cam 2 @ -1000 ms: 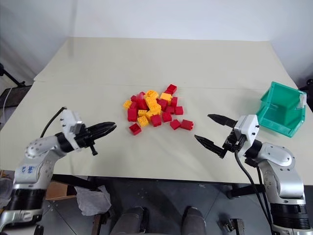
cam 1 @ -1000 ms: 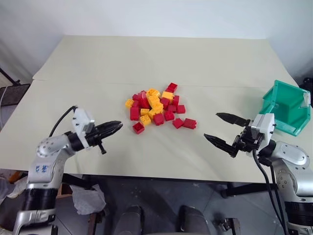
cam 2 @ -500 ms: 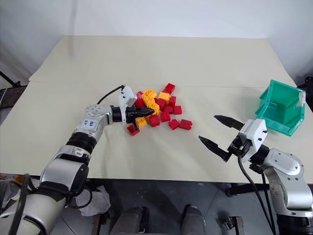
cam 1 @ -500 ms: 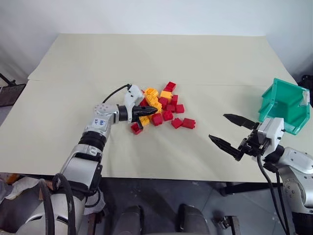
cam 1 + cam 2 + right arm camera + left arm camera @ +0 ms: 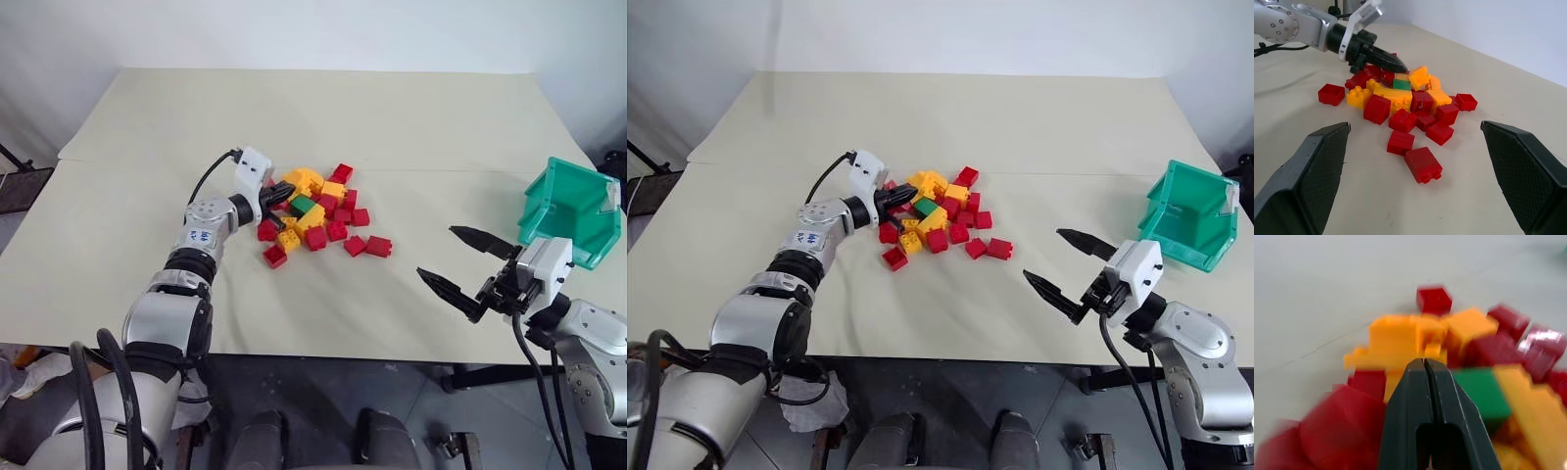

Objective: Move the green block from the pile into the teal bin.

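Green block (image 5: 303, 205) sitting exposed in the pile (image 5: 318, 217), just right of the left tool (image 5: 281, 193) tip, fingers pressed shut and empty; right tool (image 5: 466, 267) spread wide, empty, well apart, nearer the teal bin (image 5: 572, 211).

Head eyes look down over the bench (image 5: 323, 117); both wrist views, one close, one farther, share the pile (image 5: 1400, 105).
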Available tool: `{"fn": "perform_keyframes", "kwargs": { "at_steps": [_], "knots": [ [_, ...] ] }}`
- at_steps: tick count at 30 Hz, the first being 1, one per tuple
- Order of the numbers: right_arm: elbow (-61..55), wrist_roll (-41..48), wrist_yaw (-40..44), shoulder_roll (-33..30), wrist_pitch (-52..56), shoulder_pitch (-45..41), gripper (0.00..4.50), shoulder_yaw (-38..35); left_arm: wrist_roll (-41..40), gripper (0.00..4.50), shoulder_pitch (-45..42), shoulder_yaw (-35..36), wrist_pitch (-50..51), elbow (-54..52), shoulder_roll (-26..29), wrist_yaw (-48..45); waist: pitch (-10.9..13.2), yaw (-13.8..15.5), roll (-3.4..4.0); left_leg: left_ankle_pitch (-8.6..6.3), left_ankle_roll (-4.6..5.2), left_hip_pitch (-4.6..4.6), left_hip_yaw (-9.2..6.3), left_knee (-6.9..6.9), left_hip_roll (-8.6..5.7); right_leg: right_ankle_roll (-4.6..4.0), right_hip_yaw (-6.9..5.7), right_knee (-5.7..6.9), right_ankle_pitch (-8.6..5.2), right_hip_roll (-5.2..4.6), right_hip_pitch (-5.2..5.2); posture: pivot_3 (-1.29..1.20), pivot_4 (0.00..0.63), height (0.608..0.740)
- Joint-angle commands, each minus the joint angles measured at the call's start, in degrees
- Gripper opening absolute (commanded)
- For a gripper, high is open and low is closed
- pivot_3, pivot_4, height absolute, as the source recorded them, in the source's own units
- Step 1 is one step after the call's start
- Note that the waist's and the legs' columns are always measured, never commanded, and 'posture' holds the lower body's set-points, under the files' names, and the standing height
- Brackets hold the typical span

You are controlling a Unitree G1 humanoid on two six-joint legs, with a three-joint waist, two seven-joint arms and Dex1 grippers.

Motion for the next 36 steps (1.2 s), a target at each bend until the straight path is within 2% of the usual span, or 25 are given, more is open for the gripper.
{"fn": "perform_keyframes", "kwargs": {
  "at_steps": [1,4,9,12,15,22,26,31,36],
  "knots": [
    [-0.5,0.1,-0.3,0.4,-0.7,-1.2,4.5,0.5,2.2,0.03,1.1,-2.5,0.2,-2.3,1.5,-7.7,0.0,0.2,0.0,0.0,0.0,0.0,0.0,0.01,0.0,0.0,0.0,-0.01,0.0,0.0,0.0,0.0,0.15,0.74],
    [-0.4,0.0,-0.3,0.5,-0.6,-1.7,4.5,0.9,3.9,0.03,3.0,-5.1,-1.2,-5.4,2.9,-14.0,0.0,0.3,0.0,0.0,0.0,-0.01,0.01,0.02,0.0,0.0,0.01,0.0,0.0,0.0,0.0,0.0,0.15,0.74],
    [-0.1,0.3,0.0,0.6,-0.6,-1.8,4.5,1.0,1.8,0.03,8.1,-7.6,5.0,-16.7,4.4,-26.4,0.0,0.3,0.0,-0.02,0.04,0.0,0.03,0.05,0.0,0.0,0.04,0.01,0.0,-0.01,0.0,0.0,0.15,0.74],
    [-0.5,0.4,-0.1,0.8,-0.4,-1.5,4.5,1.2,1.1,0.03,10.5,-8.3,5.8,-22.4,5.3,-29.3,0.0,0.3,0.0,-0.02,0.04,0.01,0.03,0.09,0.01,0.0,0.05,0.06,0.0,0.0,0.0,0.0,0.15,0.74],
    [-1.1,0.7,-0.2,0.9,-0.1,-1.3,4.5,1.3,-1.1,0.03,12.1,-5.9,6.0,-26.1,7.4,-30.1,0.0,0.3,0.0,-0.03,0.04,0.0,0.03,0.16,0.03,0.0,0.06,0.09,0.0,0.0,0.0,0.0,0.15,0.74],
    [-1.9,1.4,0.0,0.4,0.3,-0.8,4.5,0.4,-7.2,0.03,17.3,2.8,2.8,-27.3,15.5,-30.1,0.0,-1.1,0.0,-0.03,0.03,0.02,0.03,0.15,0.1,-0.01,0.08,0.17,0.0,0.03,-0.03,0.0,0.15,0.74],
    [-1.4,1.7,0.4,0.1,0.4,-0.8,4.5,0.0,-12.1,0.79,24.1,10.0,2.6,-30.2,20.9,-29.8,0.0,-1.0,0.0,-0.04,0.03,0.01,0.02,0.19,0.09,-0.01,0.09,0.18,0.0,0.01,-0.03,0.0,0.15,0.74],
    [-0.3,1.6,0.9,-0.3,0.4,-1.9,4.5,0.2,-14.8,2.31,32.3,13.5,4.9,-37.8,23.6,-28.3,0.0,-1.0,0.0,-0.05,0.02,0.02,0.02,0.21,0.1,-0.01,0.1,0.21,0.0,0.02,-0.03,0.0,0.15,0.74],
    [0.4,1.6,1.7,-0.6,0.4,-2.8,4.5,0.0,-15.0,3.82,35.5,13.9,6.5,-43.0,23.9,-25.7,0.0,-0.7,0.0,-0.08,0.04,0.01,0.01,0.32,0.1,-0.01,0.13,0.27,0.0,0.02,-0.01,0.0,0.15,0.74]
  ]
}}
